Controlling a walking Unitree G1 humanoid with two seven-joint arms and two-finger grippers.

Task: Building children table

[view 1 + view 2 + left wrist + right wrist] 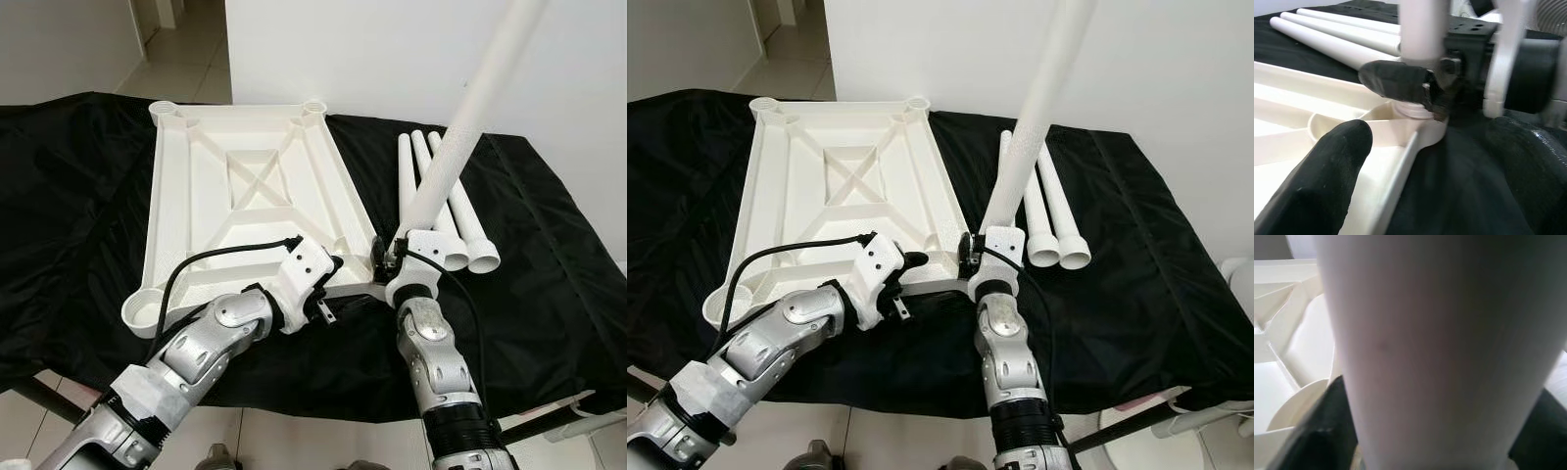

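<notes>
Tabletop (245,206), white and plastic, lay upside down on the counter (549,294), which had a black cloth (78,196) over it. You could see the ribs and a big cross on its underside. It had a round socket at each corner. The corner socket (1400,120) nearest the robot's right side had a table leg (460,137) standing in it. That leg was a long white tube, and it leaned a little up toward the wall (392,59).

The right pincer (390,257) was clamped on the bottom of that leg, just above the socket. In the right wrist view the leg was very close and blurry.

The left pincer (328,269) was at the near edge of the tabletop, just beside the same corner. Its fingers (1327,171) were apart. One black finger lay over the tabletop rim and the other was out over the black cloth.

Three spare legs (441,206) lay side by side on the cloth, just to the right of the tabletop. Their wide ends pointed toward the robot.
</notes>
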